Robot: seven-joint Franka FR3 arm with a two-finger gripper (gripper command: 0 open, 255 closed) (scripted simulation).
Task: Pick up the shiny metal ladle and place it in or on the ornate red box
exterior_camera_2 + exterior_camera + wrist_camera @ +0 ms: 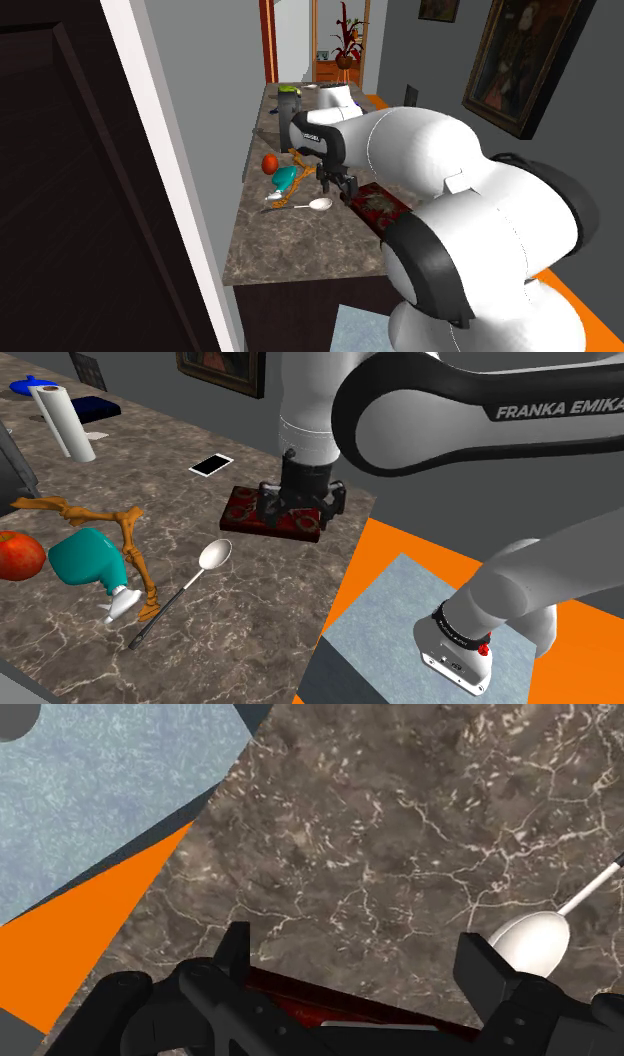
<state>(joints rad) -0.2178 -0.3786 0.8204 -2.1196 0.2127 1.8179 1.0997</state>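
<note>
The ladle is pale and shiny and lies flat on the brown marble counter. Its bowl points toward the red box and its thin handle runs toward the counter's front edge. The ornate red box is a flat dark-red slab near the counter's right edge in the shoulder view. My black gripper hovers right over the box, open, with nothing between its fingers. In the wrist view the gripper frames a strip of the red box, and the ladle's bowl sits just beyond one finger. The second exterior view shows the ladle beside the gripper.
Left of the ladle lie a teal object, an orange-brown branch-like piece and a red round fruit. A white paper roll and a phone stand farther back. Past the counter's edge are orange floor and my stand's grey top.
</note>
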